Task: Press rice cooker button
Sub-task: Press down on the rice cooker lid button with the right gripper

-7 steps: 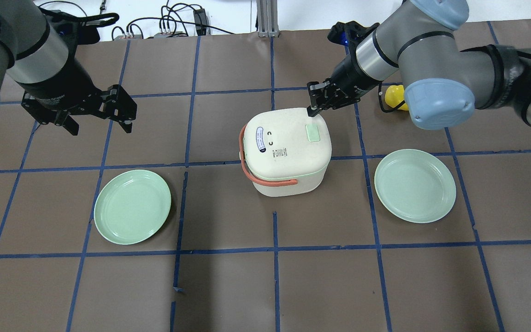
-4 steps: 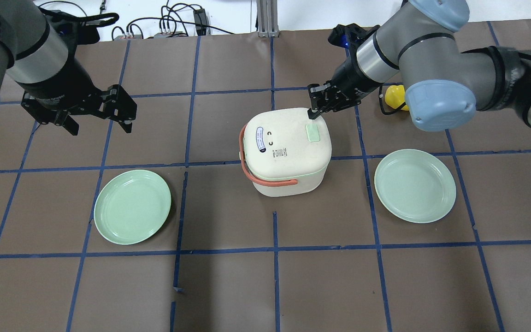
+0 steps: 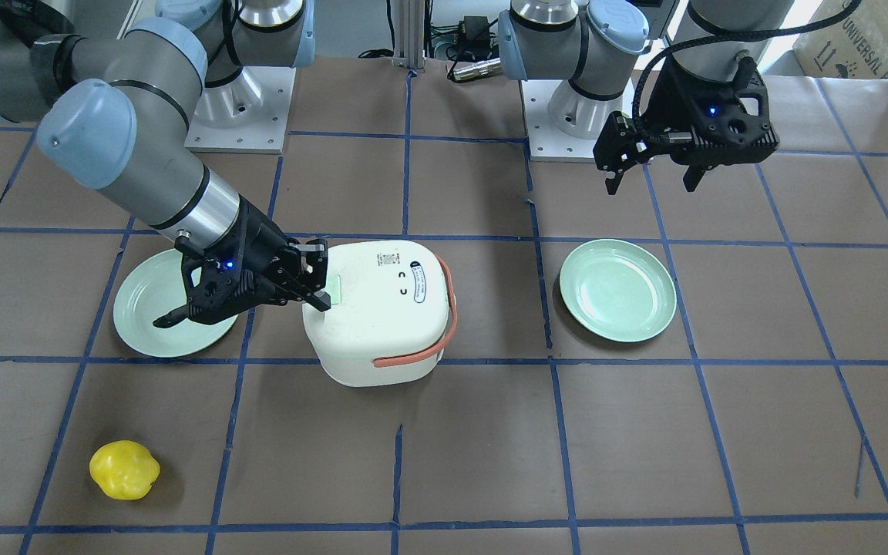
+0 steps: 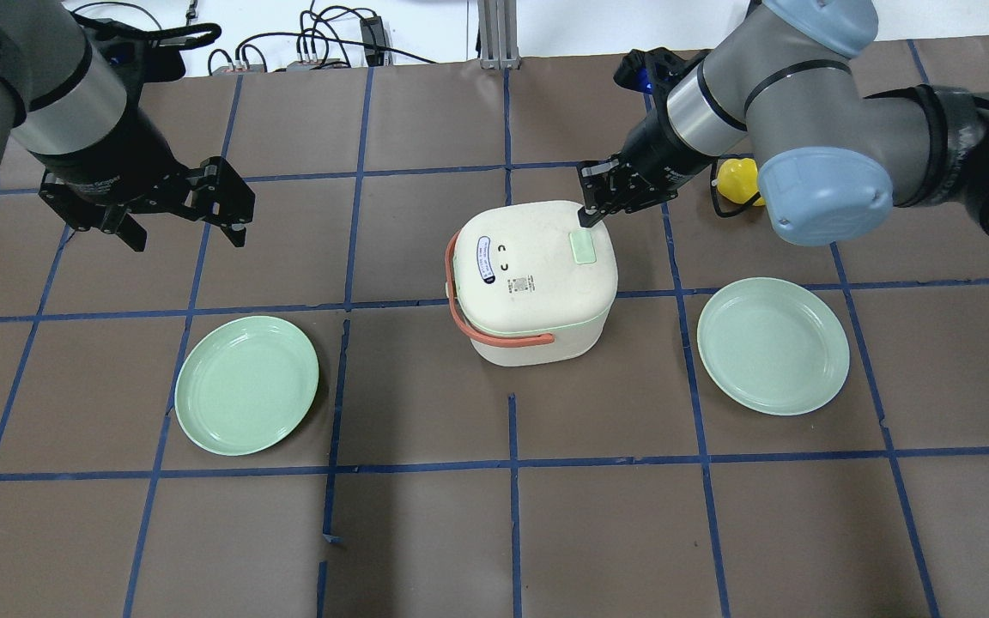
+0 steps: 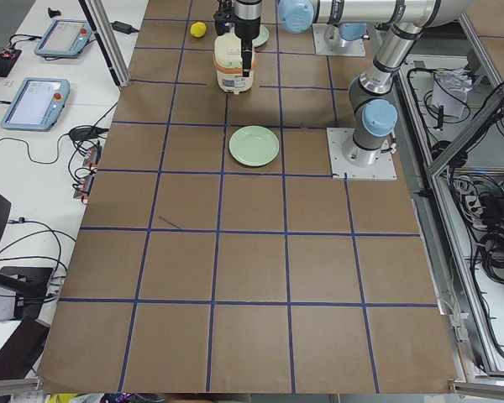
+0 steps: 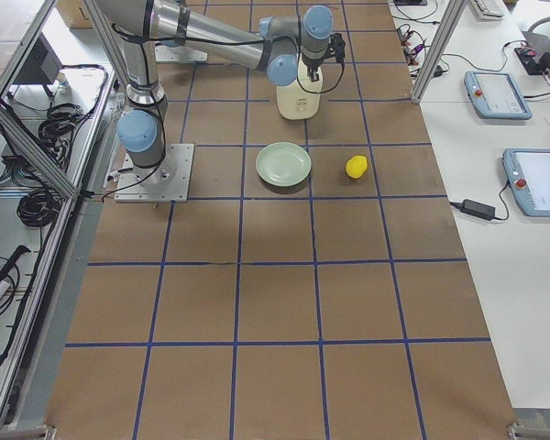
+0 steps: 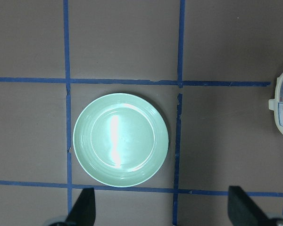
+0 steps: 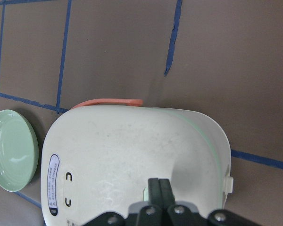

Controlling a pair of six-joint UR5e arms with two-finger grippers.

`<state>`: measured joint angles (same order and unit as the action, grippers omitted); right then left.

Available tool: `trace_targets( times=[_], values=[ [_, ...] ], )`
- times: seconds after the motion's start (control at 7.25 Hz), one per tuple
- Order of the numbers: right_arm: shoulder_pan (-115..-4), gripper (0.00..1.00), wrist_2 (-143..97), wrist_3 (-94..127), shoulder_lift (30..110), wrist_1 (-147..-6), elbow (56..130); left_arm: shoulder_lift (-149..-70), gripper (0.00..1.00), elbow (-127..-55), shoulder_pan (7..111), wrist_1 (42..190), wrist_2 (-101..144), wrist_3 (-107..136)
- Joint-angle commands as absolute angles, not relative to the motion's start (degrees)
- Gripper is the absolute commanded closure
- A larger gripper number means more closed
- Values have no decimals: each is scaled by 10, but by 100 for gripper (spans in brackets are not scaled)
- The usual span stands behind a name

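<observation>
Overhead exterior view: a cream-white rice cooker (image 4: 531,279) stands upright near the middle of the table (image 4: 426,532). Its lid is closed, and a salmon-orange handle (image 4: 494,330) is folded down around its near and left sides. On the lid, toward the cooker's right side, is a small pale green rectangular button (image 4: 583,249).

The right gripper (image 4: 586,216) reaches in from the upper right, tilted downward, with its two fingers pressed together into a single black tip. That tip sits at the far end of the button, by the lid's far edge. Whether it actually touches the button cannot be told. The right wrist-mounted view looks down along those closed fingers (image 8: 159,186) onto the lid, with a sliver of the green button showing just beside them. From across the table, the tip is at the edge of the button on the cooker's top.

The left gripper (image 4: 181,227) hangs above the table, well to the left of the cooker, holding nothing, its jaws spread wide. The left wrist-mounted view shows its two fingers (image 7: 83,209) far apart at the bottom corners, with a plate on the table below.

Two pale green plates lie flat on the table: the left plate (image 4: 246,384) to the near left of the cooker, the right plate (image 4: 773,345) on its right. A yellow lemon-like object (image 4: 737,180) lies beyond the right arm, partly hidden by it. Brown mats cover the table, crossed by a grid of blue tape lines
</observation>
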<state>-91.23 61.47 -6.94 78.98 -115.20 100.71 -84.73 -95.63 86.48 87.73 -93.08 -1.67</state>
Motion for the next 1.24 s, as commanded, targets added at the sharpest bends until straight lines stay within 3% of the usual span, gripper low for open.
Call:
trace_targets(
  times=[0.0,1.1],
  values=[
    [-912,93,616,-69,795,-1152,1024,-847,0,-956,865,878,-931,-17],
    [-914,93,615,-69,796,-1161,1031,-848,0,-956,865,878,-931,-17]
  ],
)
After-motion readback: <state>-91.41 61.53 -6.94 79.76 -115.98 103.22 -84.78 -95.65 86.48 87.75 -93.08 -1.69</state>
